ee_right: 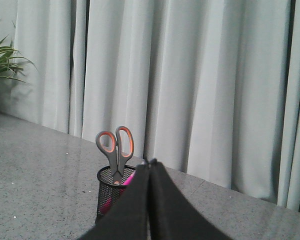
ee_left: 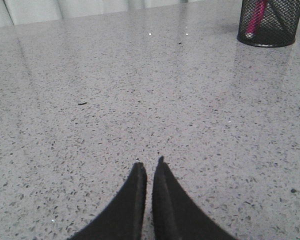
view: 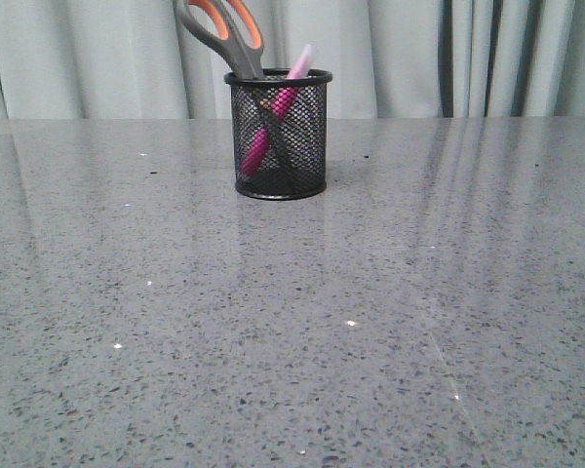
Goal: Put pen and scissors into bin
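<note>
Standing upright toward the far edge of your table [view: 390,322], the bin [view: 279,136] holds both items | scissors [view: 224,34]: blades down, handles above rim | pen [view: 273,122]: leaning inside, cap past rim | left gripper [ee_left: 149,167]: clenched, empty, over bare tabletop | right gripper [ee_right: 149,163]: clenched, empty, raised near bin | open surface surrounds bin on every side

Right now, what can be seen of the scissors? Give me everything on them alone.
The large grey-handled scissors with orange-lined loops stand handles-up, blades down inside the small round black wire-mesh cup, leaning toward the robot's left. The two oval loops rise clear of the rim; the dark blades show through the mesh, crossing the slim magenta-pink pen that shares the cup. The blades look closed. No pincer touches them. The cup stands upright on the speckled grey table.
</note>
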`<state>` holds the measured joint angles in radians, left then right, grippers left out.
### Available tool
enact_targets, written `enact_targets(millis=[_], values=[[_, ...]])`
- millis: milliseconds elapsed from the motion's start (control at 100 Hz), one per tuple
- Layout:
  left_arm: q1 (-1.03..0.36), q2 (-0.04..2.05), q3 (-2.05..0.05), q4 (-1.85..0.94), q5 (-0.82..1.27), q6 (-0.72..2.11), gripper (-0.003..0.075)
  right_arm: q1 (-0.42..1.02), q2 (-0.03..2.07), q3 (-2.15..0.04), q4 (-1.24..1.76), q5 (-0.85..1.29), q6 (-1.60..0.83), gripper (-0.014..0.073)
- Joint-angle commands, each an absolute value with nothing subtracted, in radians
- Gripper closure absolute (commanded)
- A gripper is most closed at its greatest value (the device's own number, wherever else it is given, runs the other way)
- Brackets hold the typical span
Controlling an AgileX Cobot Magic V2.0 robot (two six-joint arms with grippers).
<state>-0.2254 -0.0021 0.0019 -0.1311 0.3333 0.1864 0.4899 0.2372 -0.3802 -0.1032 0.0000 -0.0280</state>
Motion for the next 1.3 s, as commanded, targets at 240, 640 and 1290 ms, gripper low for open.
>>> enact_targets(millis=[240,640,1290], values=[[-0.224,-0.028,0.024,-0.143,0.265,0.176,0.0713,0.482,0.245,-0.403,-0.112,0.005,-0.034,0.0662],[-0.224,-0.028,0.024,-0.143,0.265,0.176,0.0713,0.482,0.251,-0.391,-0.112,0.123,-0.034,0.0662],[-0.224,-0.028,0.024,-0.143,0.265,0.176,0.0713,0.270,0.174,-0.134,-0.101,-0.045,-0.021,0.0662]])
